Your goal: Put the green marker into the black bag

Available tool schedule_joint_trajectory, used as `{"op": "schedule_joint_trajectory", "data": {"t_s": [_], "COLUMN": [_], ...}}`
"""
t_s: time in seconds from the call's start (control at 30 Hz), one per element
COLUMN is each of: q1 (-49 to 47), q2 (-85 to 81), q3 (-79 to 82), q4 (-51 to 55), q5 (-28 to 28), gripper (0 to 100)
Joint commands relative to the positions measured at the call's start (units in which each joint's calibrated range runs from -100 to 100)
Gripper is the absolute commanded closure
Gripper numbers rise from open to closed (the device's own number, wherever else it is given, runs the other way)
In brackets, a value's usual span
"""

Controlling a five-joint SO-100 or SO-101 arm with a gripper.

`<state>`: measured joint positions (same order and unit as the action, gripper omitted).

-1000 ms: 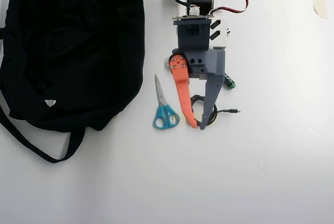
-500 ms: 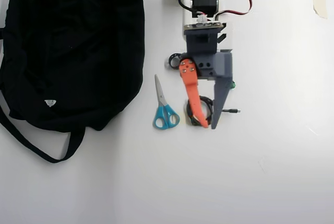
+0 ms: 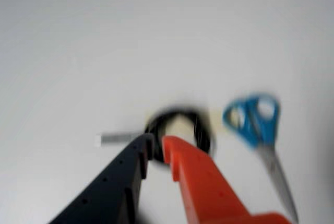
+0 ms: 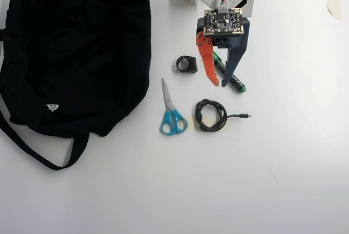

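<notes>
1. Your gripper (image 4: 221, 84) hangs over the green marker (image 4: 229, 78) in the overhead view. The orange finger sits to the marker's left and the dark finger crosses over its barrel. The fingers are parted with nothing between them.

2. The marker lies slanted on the table (image 4: 294, 163), green end toward lower right, just right of centre near the top of the overhead view. The black bag (image 4: 71, 54) fills the left side, well apart from it.

3. To do this step well, centre the fingers across the barrel, one on each side, before you lower. As it stands, I judge the dark finger would land on the marker rather than beside it.

4. Turn the wrist so the fingers close square across the barrel; a slanted grip may let the round barrel roll out.

5. The wrist view is blurred and does not show the marker, only the coiled cable (image 3: 180, 127) and the scissors past the fingertips, so rely on the overhead view for alignment.

6. Keep clear of the small black ring (image 4: 187, 64) just left of the orange finger.

7. Count, overhead view: one green marker, one black bag, one pair of blue-handled scissors (image 4: 172, 111), one coiled cable, one small black ring, and two scraps of tape (image 4: 334, 0) at the far edge.
</notes>
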<state>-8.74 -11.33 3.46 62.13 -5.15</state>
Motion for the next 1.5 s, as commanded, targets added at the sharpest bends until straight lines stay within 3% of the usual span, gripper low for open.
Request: {"op": "schedule_joint_trajectory", "data": {"t_s": [0.0,0.2,0.9,1.23,1.47], "q1": [-0.9,-1.13,-4.94,-6.89,-8.38], "q2": [-2.53,-2.53,-1.95,-2.28,-2.36], "q3": [-0.76,-0.94,-0.67,0.4,0.67], "q4": [10.31,18.84,25.55,26.07,26.16], "q5": [0.22,0.28,2.01,12.49,16.79], "gripper": [98,98,98,98,98]}}
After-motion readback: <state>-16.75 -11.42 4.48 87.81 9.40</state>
